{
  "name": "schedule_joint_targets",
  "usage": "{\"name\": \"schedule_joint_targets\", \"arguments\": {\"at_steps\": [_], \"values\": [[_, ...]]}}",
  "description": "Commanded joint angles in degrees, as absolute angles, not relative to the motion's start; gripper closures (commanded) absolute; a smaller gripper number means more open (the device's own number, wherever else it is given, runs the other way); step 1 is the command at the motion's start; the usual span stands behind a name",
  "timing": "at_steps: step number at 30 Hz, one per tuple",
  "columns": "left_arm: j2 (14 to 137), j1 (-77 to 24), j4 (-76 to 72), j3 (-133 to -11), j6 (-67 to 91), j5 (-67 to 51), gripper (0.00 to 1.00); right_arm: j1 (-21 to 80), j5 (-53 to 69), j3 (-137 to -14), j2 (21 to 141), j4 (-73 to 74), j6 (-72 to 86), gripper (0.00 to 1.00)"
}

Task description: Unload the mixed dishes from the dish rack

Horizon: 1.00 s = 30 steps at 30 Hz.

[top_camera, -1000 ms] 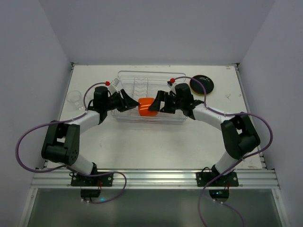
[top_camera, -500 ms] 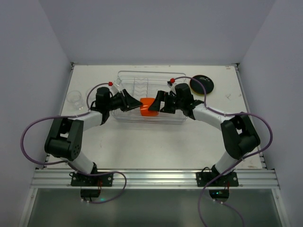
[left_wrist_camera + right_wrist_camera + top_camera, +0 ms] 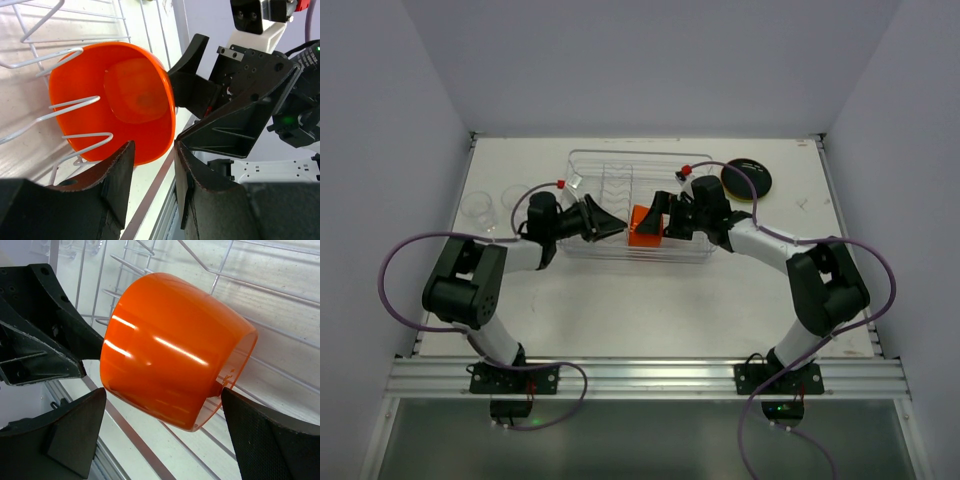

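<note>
A metal rail point(image 3: 650, 378) is seen along the near edge. Beyond it the white worktop point(image 3: 650, 300) lies matt and plain. Farther in, the dish rack point(image 3: 620, 152), clear with white wire prongs, is set across the middle. Inside it, toward its near side, the orange cup point(image 3: 641, 226) is tipped over among the prongs, its mouth turned to the left pincer point(image 3: 152, 150). That pincer is parted only narrowly. The cup's rim is just past its tips and nothing is clamped between them. The right pincer point(image 3: 162, 392) is spread wide, its fingers point(image 3: 70, 435) on either side of the cup; contact cannot be made out. Left of the rack a clear glass point(image 3: 477, 207) is stood on the worktop, with a second glass point(image 3: 514, 197) just beside it. At the far right a black plate point(image 3: 747, 179) is laid flat near the rack's corner. The space is closed in by plain pale walls point(image 3: 640, 60).
</note>
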<state>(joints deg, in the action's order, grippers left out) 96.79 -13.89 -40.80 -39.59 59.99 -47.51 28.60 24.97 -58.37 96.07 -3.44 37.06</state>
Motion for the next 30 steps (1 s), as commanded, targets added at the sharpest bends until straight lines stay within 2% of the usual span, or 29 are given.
{"name": "schedule_joint_targets", "arguments": {"at_steps": [1, 9, 13, 19, 26, 30], "values": [[96.42, -14.68, -44.3, -40.69, 59.94, -48.43, 0.59, 28.65, 25.75, -58.62, 95.36, -5.62, 36.21, 0.01], [97.29, -15.29, -42.98, -43.68, 58.97, -48.87, 0.54, 28.65, 26.19, -57.31, 93.87, -6.77, 35.69, 0.01], [98.52, -16.08, -42.02, -45.87, 58.36, -48.43, 0.46, 28.74, 27.16, -56.87, 93.25, -7.47, 35.25, 0.01], [100.98, -17.57, -38.15, -50.01, 56.08, -47.46, 0.42, 28.74, 27.42, -55.64, 92.02, -8.17, 34.63, 0.01], [103.53, -18.98, -33.76, -53.87, 53.88, -46.85, 0.41, 28.74, 28.04, -55.02, 91.32, -8.88, 34.54, 0.01], [103.89, -19.25, -32.96, -54.49, 53.53, -46.23, 0.51, 28.74, 28.13, -54.93, 91.14, -9.05, 34.37, 0.01]]}}
